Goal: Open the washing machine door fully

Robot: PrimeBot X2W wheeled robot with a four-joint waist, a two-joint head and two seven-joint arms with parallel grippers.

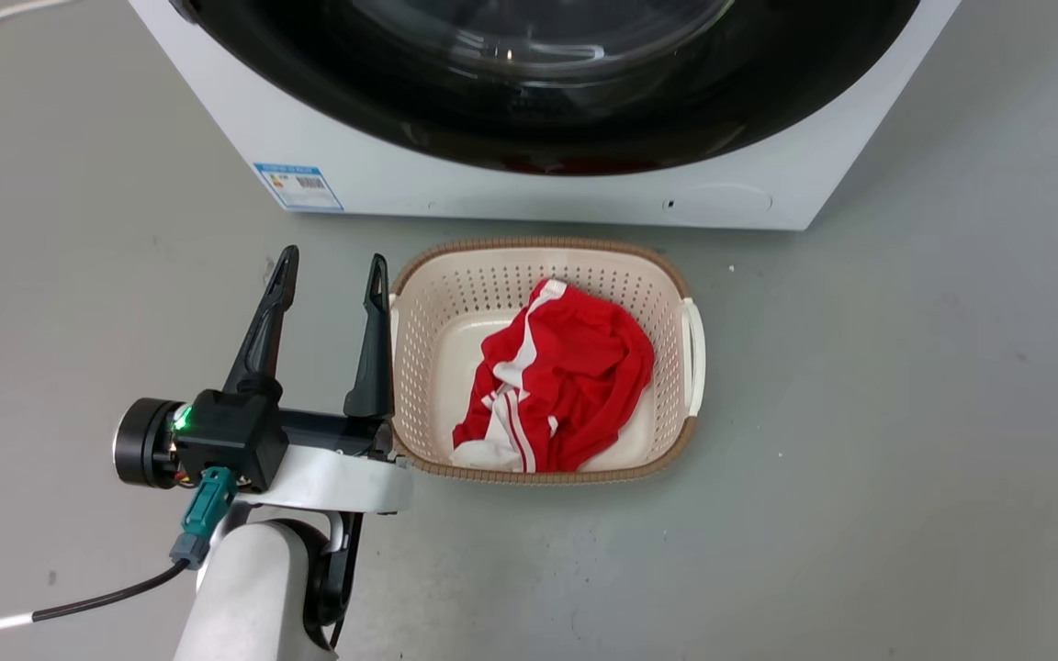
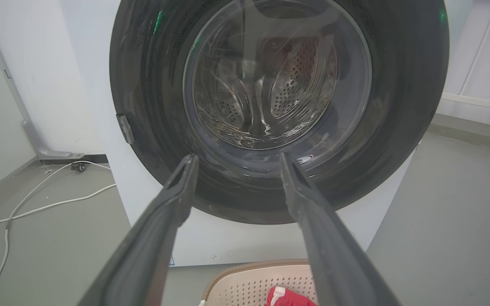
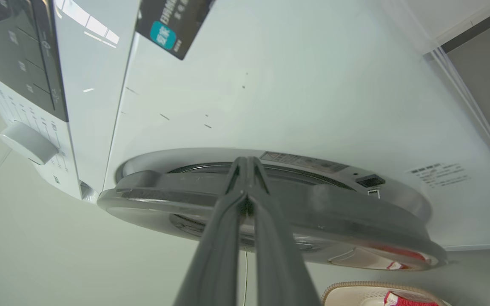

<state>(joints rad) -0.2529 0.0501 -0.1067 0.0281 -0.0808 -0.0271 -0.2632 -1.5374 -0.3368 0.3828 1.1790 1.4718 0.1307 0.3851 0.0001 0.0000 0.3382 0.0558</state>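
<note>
Black washing machine door (image 1: pixel 547 119) at top centre, looked barely ajar off white washing machine (image 1: pixel 455 197) | right gripper (image 3: pixel 247 163) fingers pressed together, tips at door rim, mid-frame | left gripper (image 1: pixel 333 259) spread, lower left | step: early pull; nxt needed wide outward swing.

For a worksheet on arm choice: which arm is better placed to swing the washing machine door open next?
Probably right. The right gripper, shut, has its tips at the rim of the washing machine door, which looks ajar. The left gripper is open, low beside the basket.
</note>
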